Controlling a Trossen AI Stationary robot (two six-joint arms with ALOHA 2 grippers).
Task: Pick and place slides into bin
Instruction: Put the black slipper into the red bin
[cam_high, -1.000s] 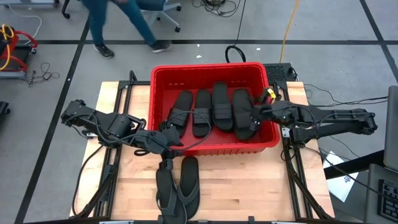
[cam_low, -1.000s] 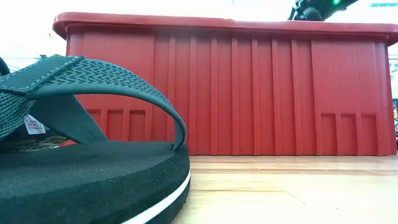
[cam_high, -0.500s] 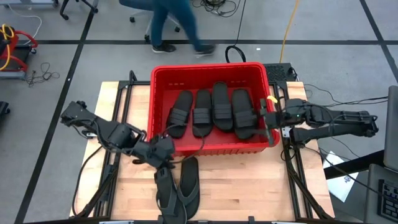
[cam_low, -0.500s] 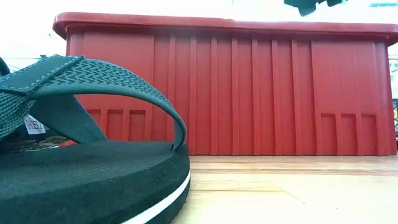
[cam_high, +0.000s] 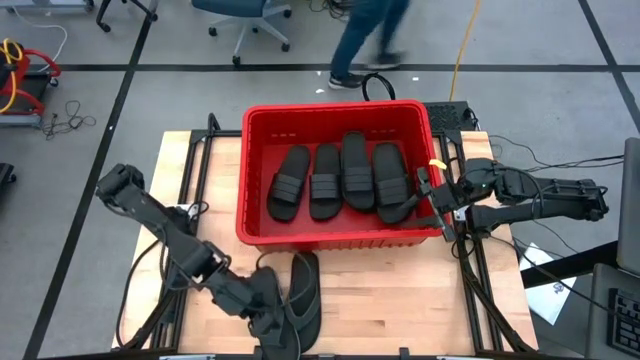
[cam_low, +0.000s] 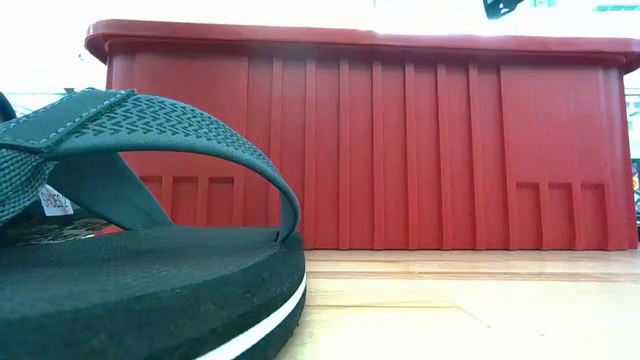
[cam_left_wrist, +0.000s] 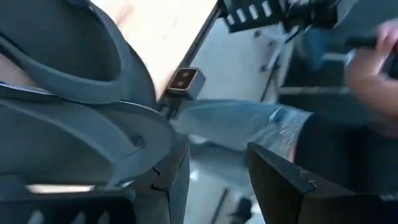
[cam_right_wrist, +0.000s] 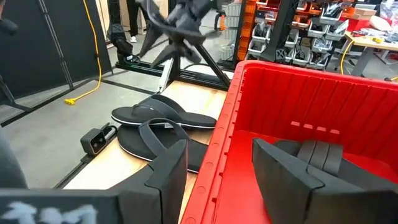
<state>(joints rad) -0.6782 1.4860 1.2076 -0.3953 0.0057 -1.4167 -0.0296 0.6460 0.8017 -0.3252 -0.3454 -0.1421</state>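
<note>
The red bin (cam_high: 340, 106) stands at the table's far middle with several black ribbed-strap slides (cam_high: 356, 170) lying side by side on its floor. Two black thong sandals (cam_high: 305, 295) lie on the table near its front edge; one fills the low view (cam_low: 150, 270). My left gripper (cam_high: 268, 302) is open, well above the left thong sandal. My right gripper (cam_high: 432, 198) is open and empty, its fingers either side of the bin's near rim at the right corner. My left gripper (cam_left_wrist: 217, 180) stands well above the left thong sandal's strap, tilted down over the table and pointing toward its near edge.
The bin's tall ribbed wall (cam_low: 370, 150) blocks the low view behind the sandals. Bare wood (cam_high: 400, 290) lies to the right of the thong sandals. A person (cam_high: 370, 35) walks on the floor beyond the table. Cables run at the table's right edge (cam_high: 470, 235).
My left gripper has gone from the bin's near left corner toward the table's near edge, lower but still well above the thong sandals. My right gripper has moved from over the rightmost slide toward the table's near edge, to the bin's rim. The person has walked rightward.
</note>
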